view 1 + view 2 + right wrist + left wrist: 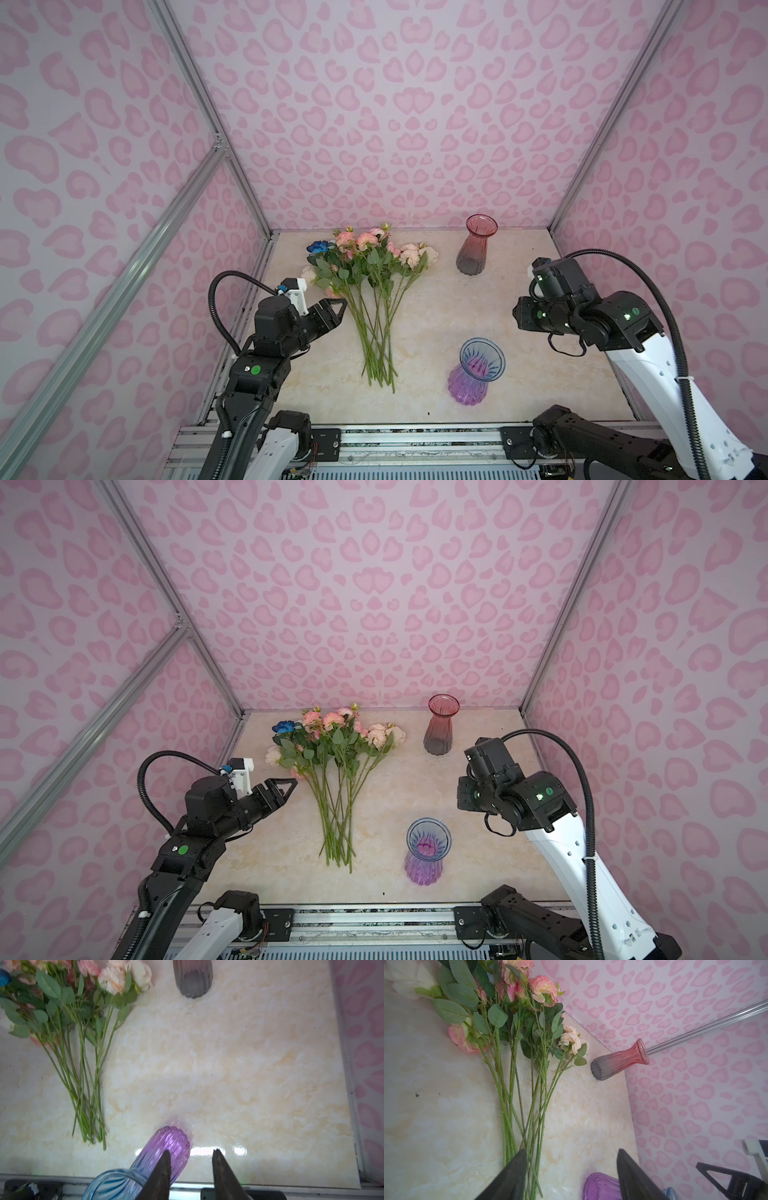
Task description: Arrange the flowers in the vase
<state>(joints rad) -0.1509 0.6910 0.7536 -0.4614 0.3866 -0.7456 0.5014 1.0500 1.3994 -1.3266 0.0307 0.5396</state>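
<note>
Progress: no stem placed | flowers [370, 282] lie bunched on the table [436, 316], near my left gripper [571, 1150] | red vase [478, 245] and purple vase [478, 374] empty | left and right gripper [191, 1150]: jaws apart, holding nothing

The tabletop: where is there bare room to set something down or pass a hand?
Widest bare patch: the table between the flowers, the red vase and the purple vase. Also bare: the front strip past the stem ends, and right of both vases. Crowded: back left, where blooms and leaves spread, with the left gripper beside the stems.
</note>
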